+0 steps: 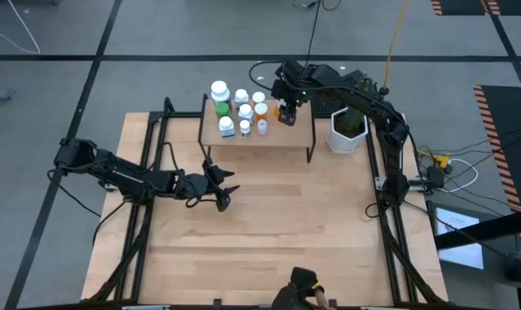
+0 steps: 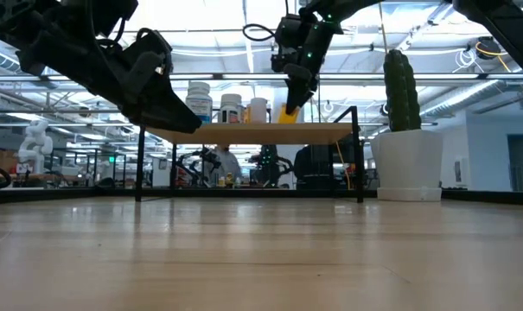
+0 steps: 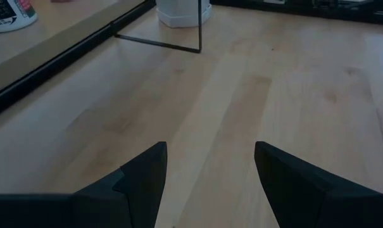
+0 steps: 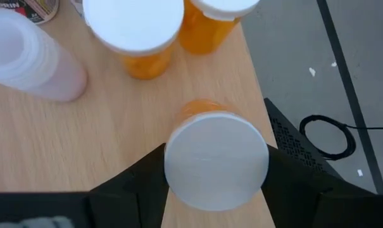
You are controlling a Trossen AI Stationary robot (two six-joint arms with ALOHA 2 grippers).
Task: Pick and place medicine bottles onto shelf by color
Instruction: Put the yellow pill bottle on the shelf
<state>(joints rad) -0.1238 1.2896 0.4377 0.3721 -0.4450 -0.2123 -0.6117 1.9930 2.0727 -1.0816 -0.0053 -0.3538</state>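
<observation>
- Open around an orange bottle [image 4: 207, 149] just under its white cap, the right end effector [image 1: 287, 113] hangs over the shelf [image 1: 296, 133] near its right end; the fingers stand either side of the bottle, not yet closed on it, which sits low over the board beside the other orange ones.
- Judging by its small plastic body, this bottle should be light and stiff, with smooth walls that could slip. Its cap is wider than its body, so a hold on the body just below the cap looks safest, since the cap's lip would catch on the fingers.
- Next along the shelf, two more orange bottles [image 4: 144, 38] stand close by, their caps nearly touching. A grasp here calls for a straight lift out, because a light bottle tips at a nudge.
- Farther left on the shelf stand the white bottles [image 1: 242, 96] and one green-capped bottle [image 1: 220, 105], bunched toward the board's left half. They look equally light and easy to topple.
- A white pot with a cactus [image 1: 347, 127] sits on the worktop [image 1: 269, 224] just right of the shelf, close to the right arm's elbow.
- Well in front of the shelf's left end, the left end effector [image 1: 224, 191] waits above bare worktop, fingers spread wide and holding nothing.
</observation>
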